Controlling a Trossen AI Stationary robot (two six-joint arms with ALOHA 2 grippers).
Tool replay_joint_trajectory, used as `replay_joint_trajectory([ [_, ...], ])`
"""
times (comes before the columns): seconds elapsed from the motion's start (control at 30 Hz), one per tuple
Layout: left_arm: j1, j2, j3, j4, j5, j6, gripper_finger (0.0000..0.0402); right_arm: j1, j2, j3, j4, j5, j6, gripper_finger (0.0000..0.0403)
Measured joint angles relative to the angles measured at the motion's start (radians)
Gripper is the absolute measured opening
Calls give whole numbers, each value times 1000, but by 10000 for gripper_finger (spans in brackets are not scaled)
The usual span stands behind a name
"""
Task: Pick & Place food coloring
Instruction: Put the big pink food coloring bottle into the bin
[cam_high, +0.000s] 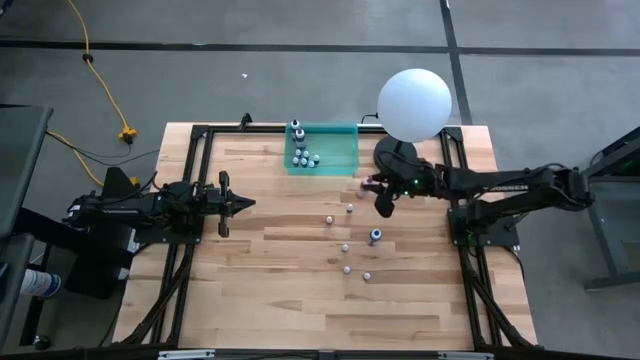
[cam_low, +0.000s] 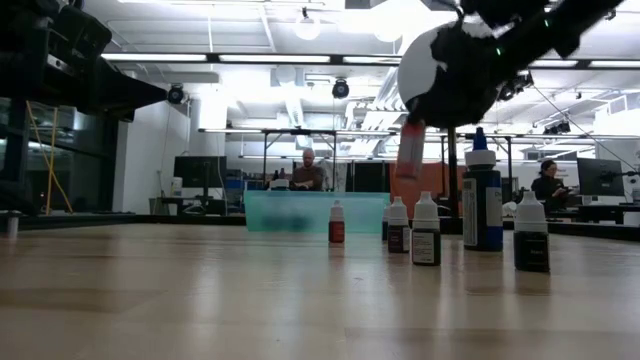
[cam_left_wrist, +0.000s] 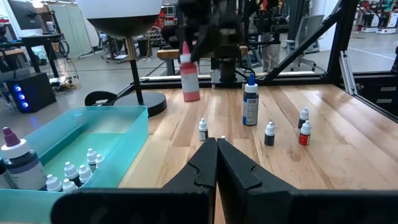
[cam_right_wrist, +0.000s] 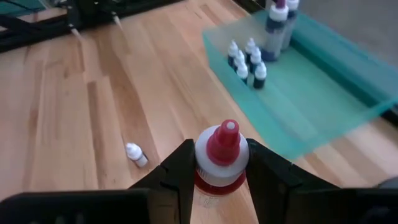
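Observation:
A pink food coloring bottle (cam_right_wrist: 222, 163) with a pink cap hangs above the table near the lamp, and my right gripper (cam_high: 373, 186) is shut on it. Several other food coloring bottles (cam_high: 346, 247) stand loose on the wooden table, among them a larger blue one (cam_high: 375, 236); the tiny ones all stand upright. More bottles (cam_high: 303, 157) stand in the near-left corner of the teal tray (cam_high: 340, 135) at the table's far edge. My left gripper (cam_high: 242, 203) waits shut at the table's left, level, touching nothing. My right gripper pinches the pink bottle between its two fingers (cam_right_wrist: 181, 167) at the shoulder just below the cap (cam_right_wrist: 219, 177). The fingers slant down from the table's right side. The bottle hangs roughly upright, its body (cam_low: 410, 150) below the fingers and lifted clear of the table.
A white globe lamp (cam_high: 414, 102) on a dark round base (cam_high: 395, 153) stands at the far right, close behind my right gripper. Black frame rails (cam_high: 190, 180) run along the table's sides. People (cam_low: 307, 170) sit in the room beyond the table.

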Motion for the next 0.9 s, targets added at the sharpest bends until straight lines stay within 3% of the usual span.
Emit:
replay_joint_trajectory([
  [0.23,0,0,0,0,0,0,0,29,51,237,-269,10,-73,110],
  [0.43,0,0,0,0,0,0,0,49,175,456,-439,-26,-130,110],
  [0.7,0,0,0,0,0,0,0,56,426,751,-507,-71,-204,110],
  [0.9,0,0,0,0,0,0,0,44,593,927,-522,-2,-145,110],
])
